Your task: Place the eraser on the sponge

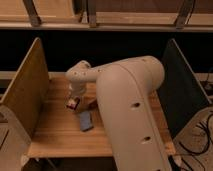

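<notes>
Claw [76, 98] hangs under the bent white wrist over the left middle of the bench [52, 137], pointing down. Whether it is spread or closed cannot be told. The eraser [73, 104], a small white block with a reddish stripe, sits right at its tip; whether it is gripped or lying on the wood is unclear. The sponge [86, 120], a flat blue-grey pad, lies just nearer and slightly right of it, apart from the eraser. The thick white arm [132, 112] fills the right foreground. A wooden side panel [24, 95] stands at left and a dark one [180, 90] at right.
</notes>
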You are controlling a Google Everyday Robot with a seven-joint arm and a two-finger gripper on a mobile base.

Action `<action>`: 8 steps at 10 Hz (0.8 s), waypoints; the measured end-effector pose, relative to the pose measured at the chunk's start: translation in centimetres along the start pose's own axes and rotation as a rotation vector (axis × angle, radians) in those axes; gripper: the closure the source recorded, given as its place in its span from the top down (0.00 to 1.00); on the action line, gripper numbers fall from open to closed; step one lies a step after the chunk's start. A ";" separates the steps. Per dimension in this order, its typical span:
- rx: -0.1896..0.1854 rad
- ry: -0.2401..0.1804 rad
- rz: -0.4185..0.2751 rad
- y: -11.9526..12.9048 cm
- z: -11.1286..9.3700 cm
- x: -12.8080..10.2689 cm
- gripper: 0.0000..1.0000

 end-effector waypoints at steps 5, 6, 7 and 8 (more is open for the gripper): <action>0.161 0.034 0.006 -7.3 -3.0 4.7 0.00; 0.178 0.053 0.014 -8.0 -2.9 5.6 0.00; 0.181 0.074 0.019 -7.9 -2.7 6.4 0.00; 0.183 0.108 0.018 -7.5 -2.3 7.7 0.00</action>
